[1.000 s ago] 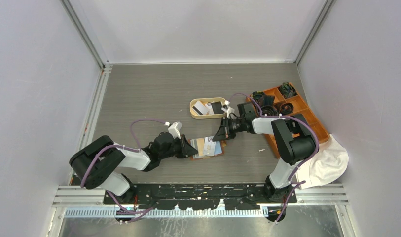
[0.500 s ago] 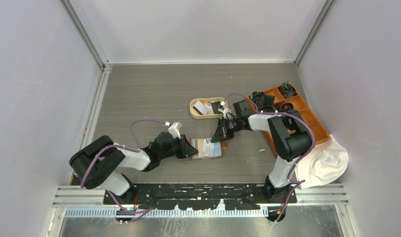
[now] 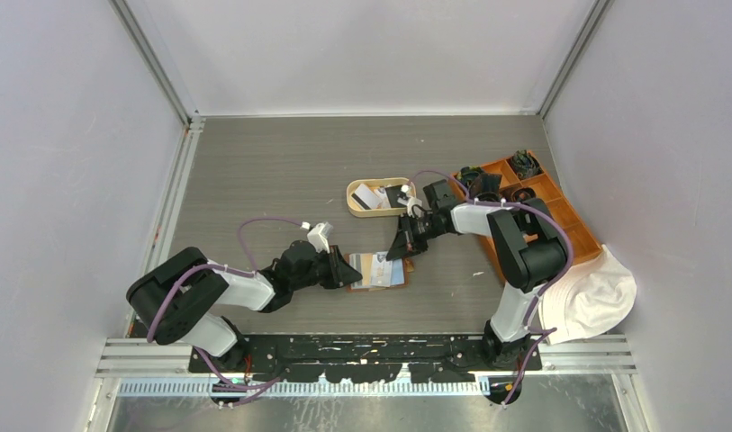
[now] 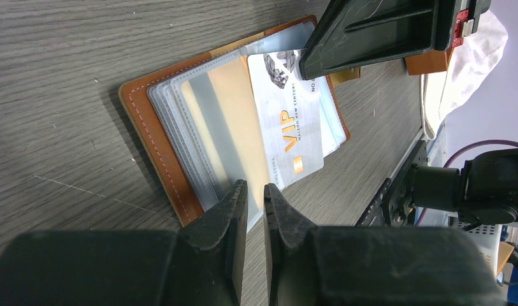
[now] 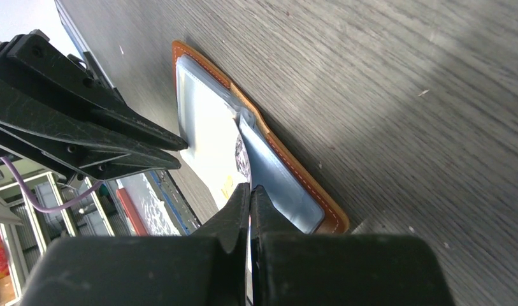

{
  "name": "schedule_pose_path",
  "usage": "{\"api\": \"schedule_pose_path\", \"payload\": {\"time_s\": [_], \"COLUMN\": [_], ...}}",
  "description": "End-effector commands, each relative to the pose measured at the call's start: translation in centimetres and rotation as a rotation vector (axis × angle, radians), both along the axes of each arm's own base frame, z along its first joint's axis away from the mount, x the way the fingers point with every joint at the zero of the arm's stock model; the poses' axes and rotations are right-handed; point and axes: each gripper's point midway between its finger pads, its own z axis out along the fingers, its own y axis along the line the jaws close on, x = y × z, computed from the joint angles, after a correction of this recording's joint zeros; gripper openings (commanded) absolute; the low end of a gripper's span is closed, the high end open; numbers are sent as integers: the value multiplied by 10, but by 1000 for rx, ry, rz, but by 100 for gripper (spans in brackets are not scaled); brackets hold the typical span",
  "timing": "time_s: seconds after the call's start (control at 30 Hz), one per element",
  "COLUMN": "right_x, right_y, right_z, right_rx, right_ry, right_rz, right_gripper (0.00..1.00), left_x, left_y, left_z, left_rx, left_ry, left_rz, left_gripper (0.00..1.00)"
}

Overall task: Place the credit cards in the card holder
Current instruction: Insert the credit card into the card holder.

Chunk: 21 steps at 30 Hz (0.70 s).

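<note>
Brown leather card holder (image 4: 148, 127) open flat mid-table, clear sleeves (image 4: 211, 127) fanned. White VIP card (image 4: 288, 121) pinched in right gripper (image 5: 248, 189), lying over sleeves. Narrow gap in left gripper (image 4: 255, 188) at sleeve edge; grip unclear. Risk: card corner snags sleeve mouth, shoves holder.

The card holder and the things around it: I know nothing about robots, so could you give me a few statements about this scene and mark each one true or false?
1. The card holder lies open on the table. True.
2. The right gripper is empty. False: it is shut on the white VIP card, which lies over the open holder.
3. The cream oval tray has cards in it. True.
4. The orange box stands at the left edge of the table. False: it stands at the right edge, on the far side.
</note>
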Motion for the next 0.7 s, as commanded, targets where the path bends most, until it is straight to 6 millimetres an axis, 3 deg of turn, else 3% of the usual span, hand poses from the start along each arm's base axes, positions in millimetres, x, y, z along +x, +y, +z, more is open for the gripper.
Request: {"api": "schedule_pose_path", "payload": {"time_s": [0.0, 0.67], "right_x": [5, 6], "right_y": [-1, 18], "right_z": [-10, -10], "right_rx": [-63, -58], "right_ry": [-17, -11], "right_rz": [10, 44], "right_gripper": [1, 1], "left_x": [1, 3], "left_y": [-1, -5], "left_z": [-1, -6], "left_rx": [21, 19], "left_ry": [-14, -3], "left_rz": [-11, -22], "left_gripper": [17, 17]}}
